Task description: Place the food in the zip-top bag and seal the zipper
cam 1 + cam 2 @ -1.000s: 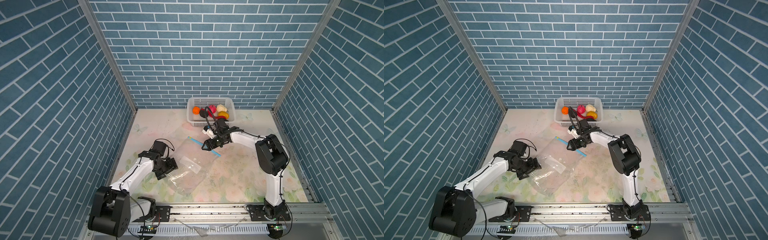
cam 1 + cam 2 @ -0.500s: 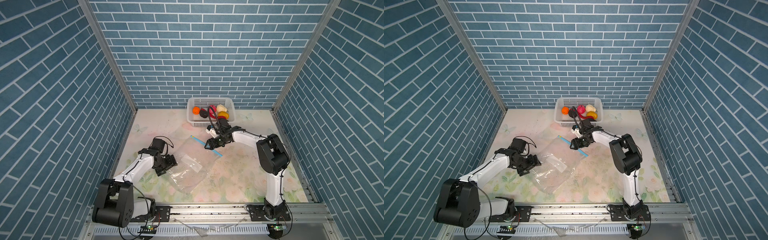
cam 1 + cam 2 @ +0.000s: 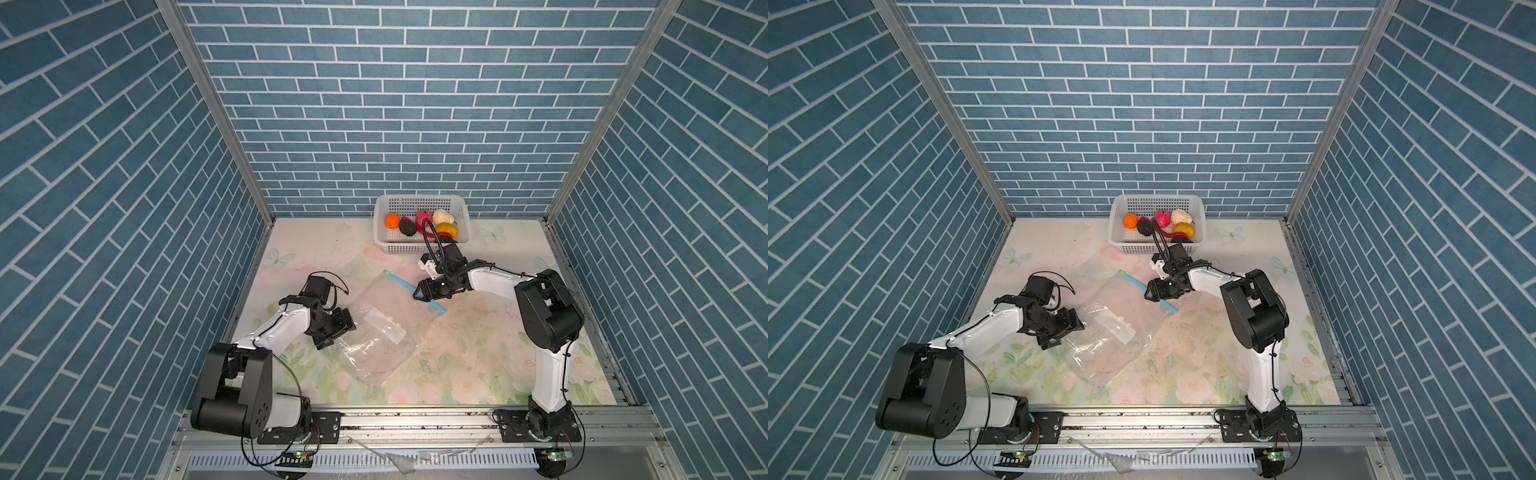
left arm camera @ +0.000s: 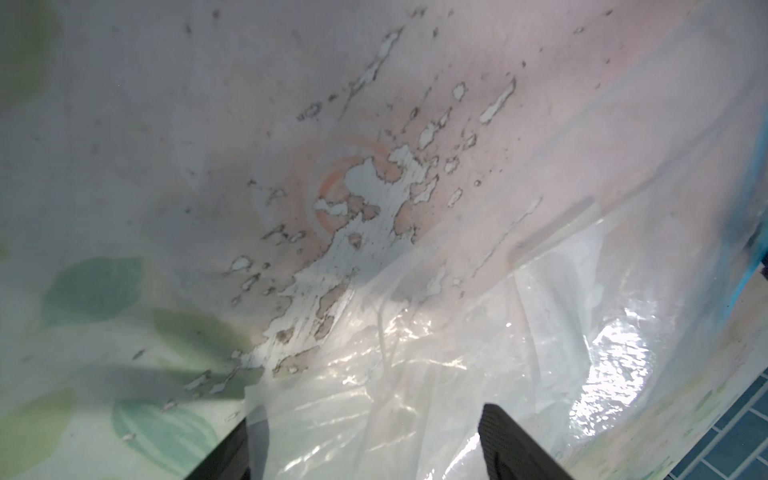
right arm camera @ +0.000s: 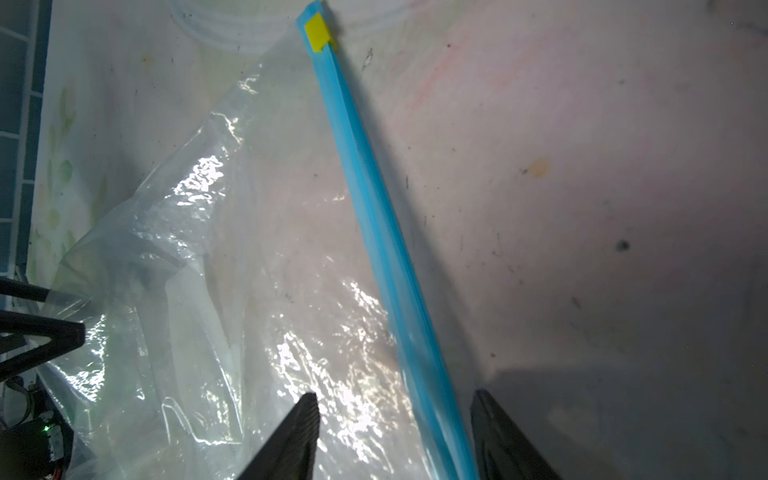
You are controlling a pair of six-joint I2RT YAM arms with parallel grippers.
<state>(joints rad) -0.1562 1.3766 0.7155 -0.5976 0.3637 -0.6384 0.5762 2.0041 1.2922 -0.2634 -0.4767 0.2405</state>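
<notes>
**Zipper (image 5: 374, 216) lies btwn the right fingers (image 5: 291, 440), not pinched yet**

Right fingers stand spread w/ the blue strip running up btwn them. It sits hard by one finger and clear of the other, so nothing is gripped. The strip's long axis leads straight away from the fingers to the yellow tab (image 5: 318, 33) at its far end. A closing move prob. only needs the strip centred first.

In both top views the strip lies on a diagonal, tab end toward the basket (image 3: 415, 249), and the right arm is plainly the nearer one.

Left fingers (image 4: 507, 440) are also spread. Film of the zip-top bag (image 3: 374, 345) lies btwn them at a side edge well away from the zipper, w/ no pinch visible.

Bag lies flat and looks empty on the tabletop (image 3: 478, 365). The food (image 3: 424, 217) sits in the basket, just behind the right wrist.

Room: open tabletop on the near and right sides. The basket wall is the tight edge for any lift. Can't tell whether the mouth is sealed.
</notes>
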